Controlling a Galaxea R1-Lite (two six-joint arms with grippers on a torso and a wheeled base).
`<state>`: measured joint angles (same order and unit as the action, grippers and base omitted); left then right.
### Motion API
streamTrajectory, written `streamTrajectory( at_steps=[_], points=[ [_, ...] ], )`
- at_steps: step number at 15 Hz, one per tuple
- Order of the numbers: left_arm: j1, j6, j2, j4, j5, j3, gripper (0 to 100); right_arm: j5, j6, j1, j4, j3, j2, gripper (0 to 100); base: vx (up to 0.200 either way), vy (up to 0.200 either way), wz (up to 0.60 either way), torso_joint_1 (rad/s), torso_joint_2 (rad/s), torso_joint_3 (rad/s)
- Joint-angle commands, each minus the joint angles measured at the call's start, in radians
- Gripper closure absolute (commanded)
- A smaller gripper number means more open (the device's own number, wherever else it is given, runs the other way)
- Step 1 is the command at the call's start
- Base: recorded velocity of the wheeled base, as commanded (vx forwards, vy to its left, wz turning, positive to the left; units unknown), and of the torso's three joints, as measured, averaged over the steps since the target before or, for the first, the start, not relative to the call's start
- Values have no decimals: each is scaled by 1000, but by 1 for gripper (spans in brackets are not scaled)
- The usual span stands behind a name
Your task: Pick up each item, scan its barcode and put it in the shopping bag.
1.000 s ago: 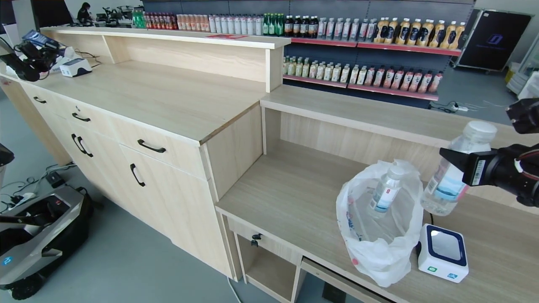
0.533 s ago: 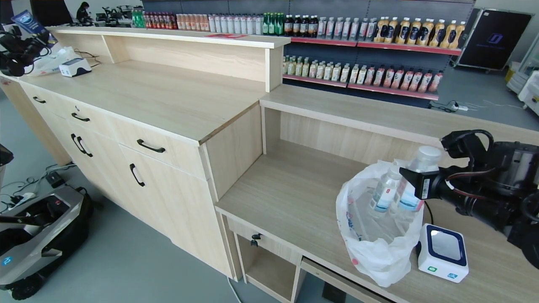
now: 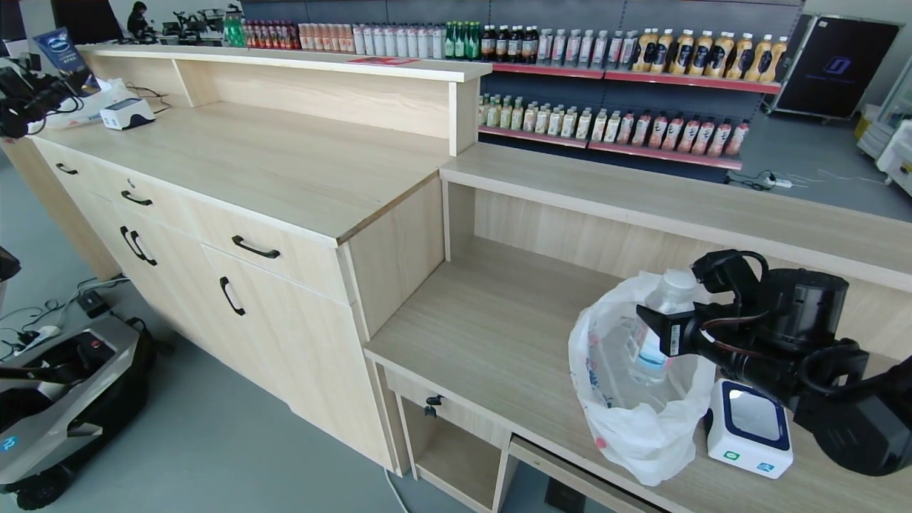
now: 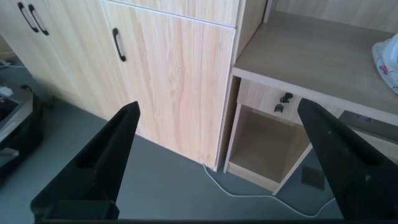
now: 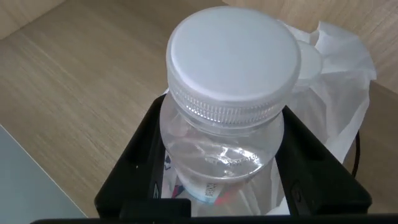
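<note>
Stocked drink shelving (image 3: 613, 78) lined the shop's back wall at 12 o'clock, behind a long pale wooden counter (image 3: 285, 164). On the counter's lower section, at 4 o'clock in the head view, a white shopping bag (image 3: 627, 434) stood mouth upward. The left gripper (image 4: 217, 109) hung above the floor before the cabinet doors (image 4: 180, 81), fingers spread wide, holding nothing. The right gripper (image 3: 673, 333) sat over the bag mouth, fingers clamped on either side of an upright water bottle (image 5: 227, 124). A white scanner (image 3: 748, 427) sat just beside the bag, at its 3 o'clock. Inside the bag, a second bottle (image 5: 309, 62) showed its cap.
</note>
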<state>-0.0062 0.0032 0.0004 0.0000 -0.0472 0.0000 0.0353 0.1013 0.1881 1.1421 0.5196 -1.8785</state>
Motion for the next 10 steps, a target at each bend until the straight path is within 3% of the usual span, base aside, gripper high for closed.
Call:
streamTrajectory(
  at_steps=[1,10],
  points=[
    [0,0,1,0,0,0,0,0,2,22,22,-6,-65,100,0,0,0,0,0,0],
    [0,0,1,0,0,0,0,-3,6,37,165,-7,-202,100,0,0,0,0,0,0]
  ],
)
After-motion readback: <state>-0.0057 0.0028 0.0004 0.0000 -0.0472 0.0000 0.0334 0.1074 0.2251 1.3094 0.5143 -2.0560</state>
